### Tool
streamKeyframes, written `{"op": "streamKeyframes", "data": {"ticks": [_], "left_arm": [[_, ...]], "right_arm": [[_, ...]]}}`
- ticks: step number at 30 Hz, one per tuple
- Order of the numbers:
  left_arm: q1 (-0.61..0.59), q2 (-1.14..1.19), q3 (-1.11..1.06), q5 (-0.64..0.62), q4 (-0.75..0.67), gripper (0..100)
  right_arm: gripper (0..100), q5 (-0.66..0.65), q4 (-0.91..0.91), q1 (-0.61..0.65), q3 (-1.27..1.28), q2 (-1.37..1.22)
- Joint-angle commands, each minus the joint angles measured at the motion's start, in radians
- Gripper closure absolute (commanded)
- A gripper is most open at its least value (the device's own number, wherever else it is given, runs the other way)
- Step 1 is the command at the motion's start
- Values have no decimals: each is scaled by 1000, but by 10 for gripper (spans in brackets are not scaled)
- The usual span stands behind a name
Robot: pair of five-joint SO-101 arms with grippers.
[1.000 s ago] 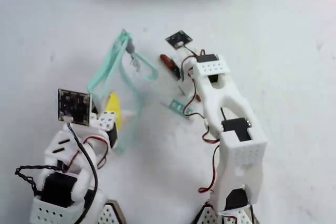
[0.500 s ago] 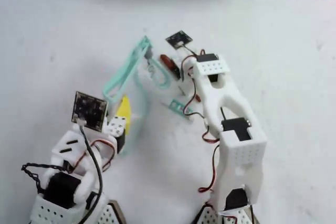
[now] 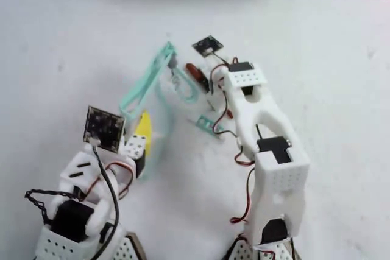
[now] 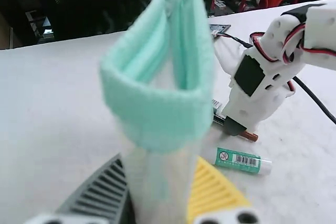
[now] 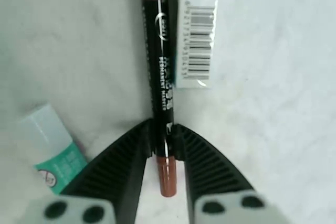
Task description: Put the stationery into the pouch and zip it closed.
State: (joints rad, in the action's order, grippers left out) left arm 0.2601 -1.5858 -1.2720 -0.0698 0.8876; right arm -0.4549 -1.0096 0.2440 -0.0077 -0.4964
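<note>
Compared with a second ago, the left arm has swung toward the right arm. It carried the pouch along, so the far end of the teal rim now sits just beside the right claw. Nothing has shifted over the last half second. The white table runs back to a dark strip of room at its far edge. The left claw grips the pouch's clear lower edge, a grey finger on one side and a yellow finger on the other. The pouch rises away from it with its teal rim spread open. The right arm stretches forward over the table, and the right claw is pinched on a black marker near its brown end. A teal tube lies on the table just beside that claw. A white barcoded piece lies along the marker, beyond the fingertips.
</note>
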Motion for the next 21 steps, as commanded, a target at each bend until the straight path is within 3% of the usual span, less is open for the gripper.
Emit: {"op": "streamKeyframes", "data": {"ticks": [1, 21], "left_arm": [[13, -8, 6, 3, -25, 977], [15, -8, 5, 3, -25, 977]], "right_arm": [[981, -6, -13, 5, -18, 2], [981, -2, -30, 5, -18, 2]]}}
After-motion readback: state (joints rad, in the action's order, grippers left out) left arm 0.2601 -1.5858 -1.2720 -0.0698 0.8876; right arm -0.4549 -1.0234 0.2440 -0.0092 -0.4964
